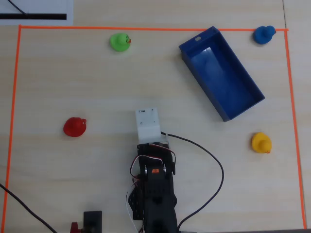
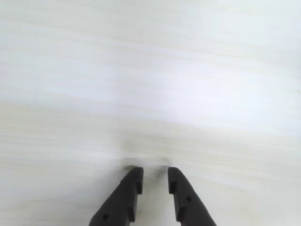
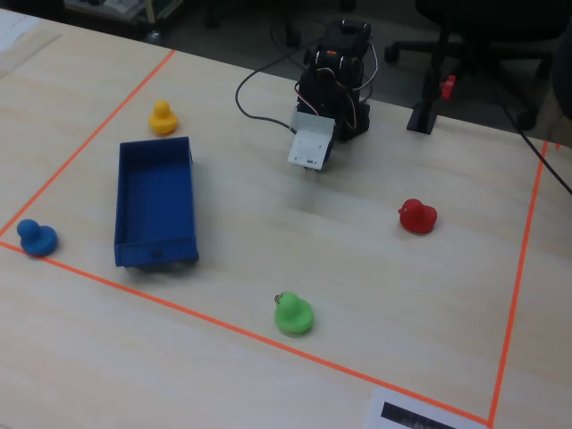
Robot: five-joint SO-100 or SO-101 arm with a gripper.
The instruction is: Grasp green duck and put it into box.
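Note:
The green duck (image 1: 119,41) (image 3: 292,314) stands upright near the orange tape line, far from the arm. The box (image 1: 223,77) (image 3: 154,201), a dark-blue open tray, lies empty on the table to the right of the duck in the overhead view. My gripper (image 2: 154,174) shows in the wrist view, low over bare pale wood, its two dark fingers a narrow gap apart with nothing between them. In the overhead view the white wrist housing (image 1: 147,124) covers the jaws, at mid-table and well short of the duck.
A red duck (image 1: 75,127) (image 3: 416,216), a yellow duck (image 1: 261,142) (image 3: 162,117) and a blue duck (image 1: 264,34) (image 3: 37,237) stand around the table. Orange tape (image 1: 146,28) frames the work area. A black cable (image 1: 214,160) loops beside the arm's base.

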